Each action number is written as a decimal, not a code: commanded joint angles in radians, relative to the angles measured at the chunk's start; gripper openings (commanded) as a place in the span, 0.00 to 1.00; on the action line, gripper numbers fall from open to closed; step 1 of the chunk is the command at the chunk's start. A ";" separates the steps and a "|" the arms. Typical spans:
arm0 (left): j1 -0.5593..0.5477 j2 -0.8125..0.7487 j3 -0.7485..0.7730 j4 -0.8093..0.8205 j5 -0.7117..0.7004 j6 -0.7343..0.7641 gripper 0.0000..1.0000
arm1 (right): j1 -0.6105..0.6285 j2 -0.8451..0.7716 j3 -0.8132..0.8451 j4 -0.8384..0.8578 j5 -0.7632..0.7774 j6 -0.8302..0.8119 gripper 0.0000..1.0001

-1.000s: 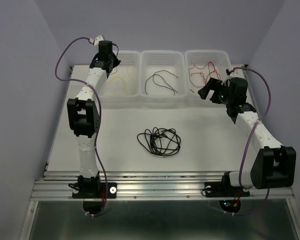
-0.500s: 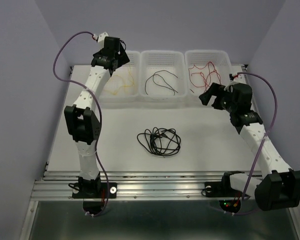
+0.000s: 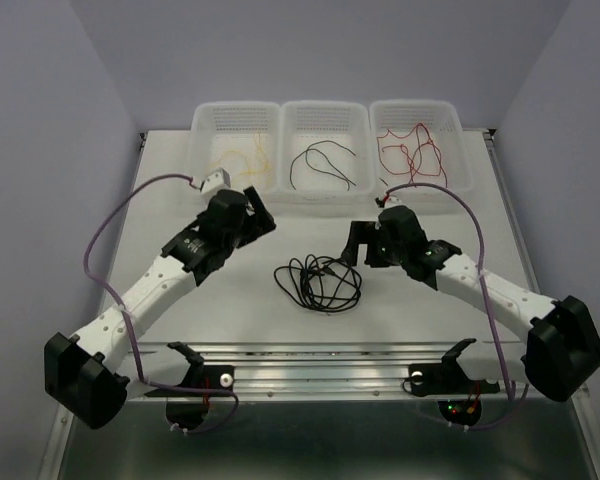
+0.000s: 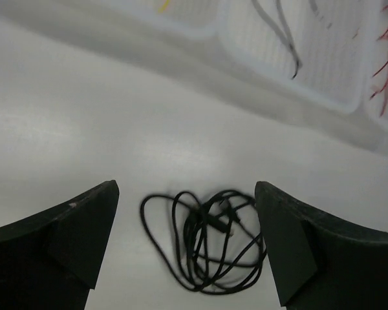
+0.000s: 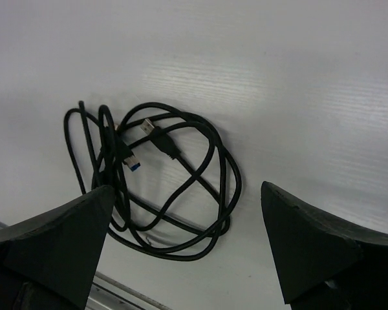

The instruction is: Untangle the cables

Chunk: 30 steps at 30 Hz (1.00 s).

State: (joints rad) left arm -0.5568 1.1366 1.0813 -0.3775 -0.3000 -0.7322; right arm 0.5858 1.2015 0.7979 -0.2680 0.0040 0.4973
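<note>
**A:** How far along does the sorting look?

**B:** Most of the way, I'd say. The middle basket (image 3: pixel 325 108) holds a loose black wire (image 3: pixel 320 165). The left basket (image 3: pixel 205 150) beside it has the yellow wires (image 3: pixel 242 160). The right basket (image 3: pixel 460 150) on its other side has the red wires (image 3: pixel 410 150). Each colour lies on its own.

**A:** And what is left?

**B:** One black tangle (image 3: pixel 318 283). It lies on the table (image 3: pixel 300 225) on the near side of the middle basket, well apart from it. Its loops cross over one another, and the right wrist view shows plugs lying among them. Nothing is gripping it.

**A:** Where are the grippers?

**B:** The left gripper (image 3: pixel 263 212) hangs nearer than the middle basket and to its left. The right gripper (image 3: pixel 353 245) is nearer than that basket and to its right. Both have their fingers spread wide with nothing between them. Each wrist view frames the tangle in the gap between the fingers, apart from them and untouched.

**A:** So the last knot is not yet begun?

**B:** That's my reading: the separated wires are put away and this bundle remains. I cannot tell whether it is one cable or several.
</note>
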 commanded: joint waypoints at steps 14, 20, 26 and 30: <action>-0.195 -0.055 -0.363 0.107 0.055 -0.276 0.99 | 0.097 0.360 0.026 0.110 0.312 0.124 0.63; -0.203 -0.023 -0.360 0.120 0.052 -0.276 0.99 | 0.115 0.388 0.037 0.095 0.346 0.127 0.31; -0.209 -0.011 -0.360 0.138 0.070 -0.271 0.99 | 0.160 0.302 0.086 0.093 0.386 0.021 0.01; -0.222 -0.017 -0.363 0.155 0.081 -0.269 0.99 | 0.201 0.213 0.121 0.084 0.421 -0.058 0.01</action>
State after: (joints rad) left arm -0.7650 1.1301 0.7063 -0.2615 -0.2169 -0.9974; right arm 0.7464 1.5223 0.8436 -0.2115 0.3592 0.5247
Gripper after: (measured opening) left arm 0.985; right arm 0.057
